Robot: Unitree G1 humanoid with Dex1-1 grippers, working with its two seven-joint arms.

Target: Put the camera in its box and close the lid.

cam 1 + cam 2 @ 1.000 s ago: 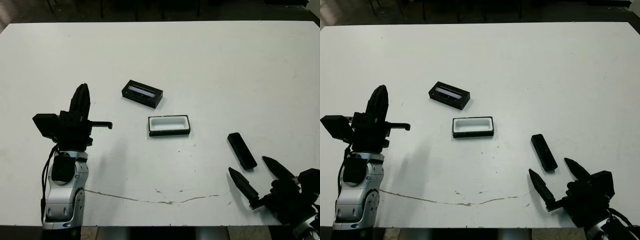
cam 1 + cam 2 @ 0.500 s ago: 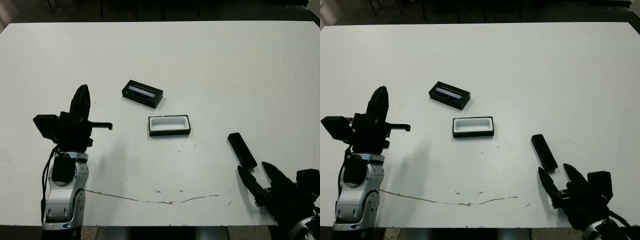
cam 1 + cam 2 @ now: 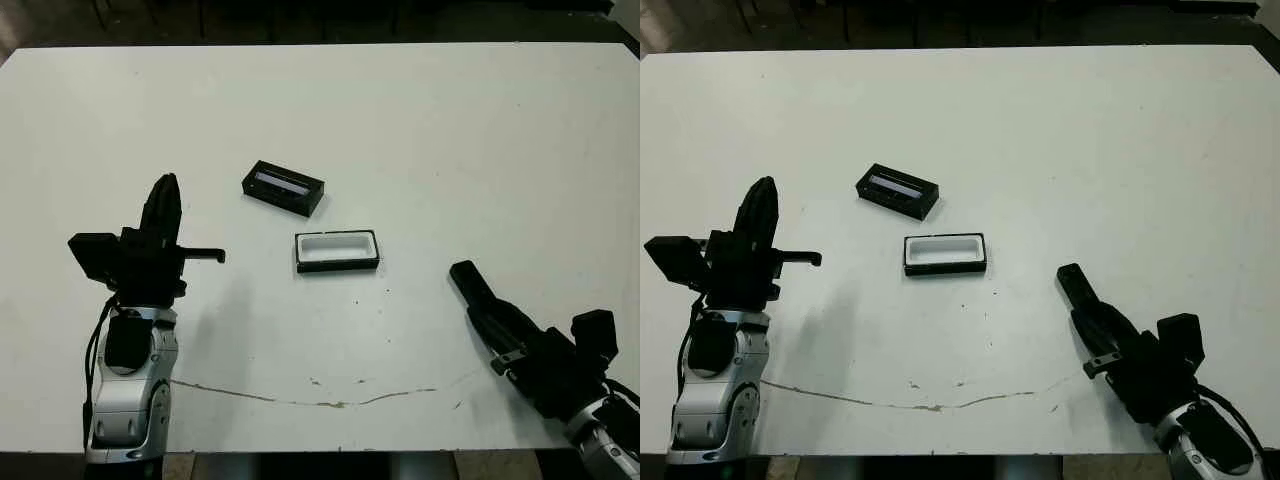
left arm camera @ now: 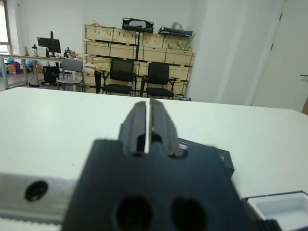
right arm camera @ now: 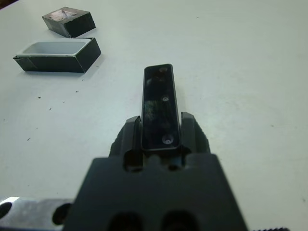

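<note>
You see a white table [image 3: 420, 130] with small dark specks and a thin crack-like line near its front edge. Your right gripper [image 5: 160, 129] pinches the slim black glossy camera [image 5: 160, 103] low over the table, right of the white-lined black tray box [image 3: 337, 251]. The left gripper [image 4: 147, 126] has fingers pressed together. Beyond are chairs [image 4: 138, 77] and wooden crates [image 4: 137, 42].

A white table [image 3: 420, 130] (scuffed, with a thin crack line near its front edge) fills a bright white-walled room, where black office chairs [image 4: 120, 77] stand before stacked wooden crates [image 4: 144, 45] and a desk with a monitor [image 4: 49, 42]
</note>
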